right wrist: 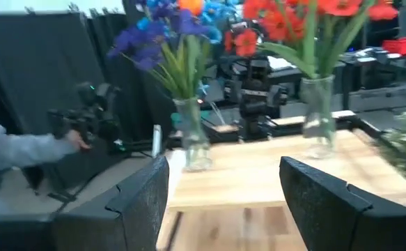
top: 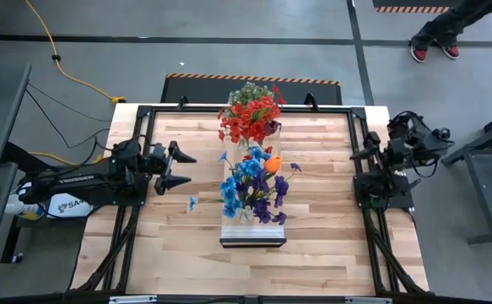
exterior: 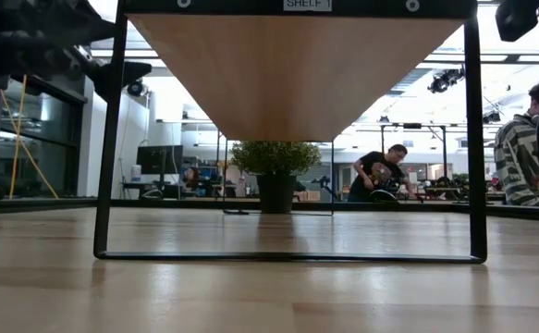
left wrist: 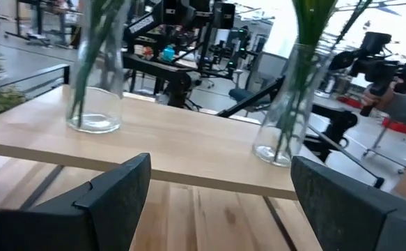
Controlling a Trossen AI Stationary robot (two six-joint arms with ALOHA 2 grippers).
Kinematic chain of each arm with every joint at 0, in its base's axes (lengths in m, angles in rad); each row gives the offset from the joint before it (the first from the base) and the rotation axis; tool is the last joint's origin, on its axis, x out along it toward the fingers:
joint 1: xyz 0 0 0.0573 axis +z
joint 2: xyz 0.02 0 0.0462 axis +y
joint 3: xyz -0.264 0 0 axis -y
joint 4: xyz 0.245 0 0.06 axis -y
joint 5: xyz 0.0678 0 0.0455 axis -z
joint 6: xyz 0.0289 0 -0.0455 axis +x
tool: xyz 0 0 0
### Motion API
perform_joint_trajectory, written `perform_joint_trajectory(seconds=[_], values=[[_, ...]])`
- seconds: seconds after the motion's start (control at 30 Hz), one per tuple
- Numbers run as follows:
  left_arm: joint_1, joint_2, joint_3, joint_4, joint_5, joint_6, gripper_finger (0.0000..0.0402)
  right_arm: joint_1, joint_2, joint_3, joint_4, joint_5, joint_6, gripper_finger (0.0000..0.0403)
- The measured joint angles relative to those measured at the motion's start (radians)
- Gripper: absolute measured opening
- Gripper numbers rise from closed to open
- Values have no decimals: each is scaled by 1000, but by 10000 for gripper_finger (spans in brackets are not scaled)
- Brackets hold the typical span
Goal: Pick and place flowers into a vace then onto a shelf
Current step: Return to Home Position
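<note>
Shelf (left wrist: 189, 150), two vases (left wrist: 95, 97) of flowers (top: 250, 118)

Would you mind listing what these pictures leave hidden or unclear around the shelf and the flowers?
- Left wrist view: the top edge cuts off the blooms of the flowers in both vases.
- High view: the blooms cover the vases on the shelf.
- Low view: only the shelf's underside shows; the top edge cuts off everything above it.

Around the worktop (top: 313, 211) we see a grey concrete floor (top: 229, 59) crossed by a dark line (top: 186, 40) and a yellow cable (top: 56, 59). Looking level across the room, we find tall windows (exterior: 29, 139) on one side and bright ceiling light. A person in black (exterior: 380, 174) leans over far off, and a person in stripes (exterior: 523, 153) sits nearer.
</note>
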Motion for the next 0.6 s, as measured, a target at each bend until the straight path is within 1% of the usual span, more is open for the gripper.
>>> perform_joint_trajectory(seconds=[0.1, 0.23, 0.43, 0.6], values=[[0, 8, 0, -1, 17, 0, 379, 0, 0, -51, 91, -38, -26, 262], [0, 8, 0, -4, 37, 5, 379, 0, 0, -122, 203, -115, -58, 262], [0, 8, -8, 2, 82, 5, 379, -12, -1, -212, 373, -225, -164, 262], [0, 8, -36, 8, 88, -11, 379, -62, -1, -270, 434, -232, -164, 262]])
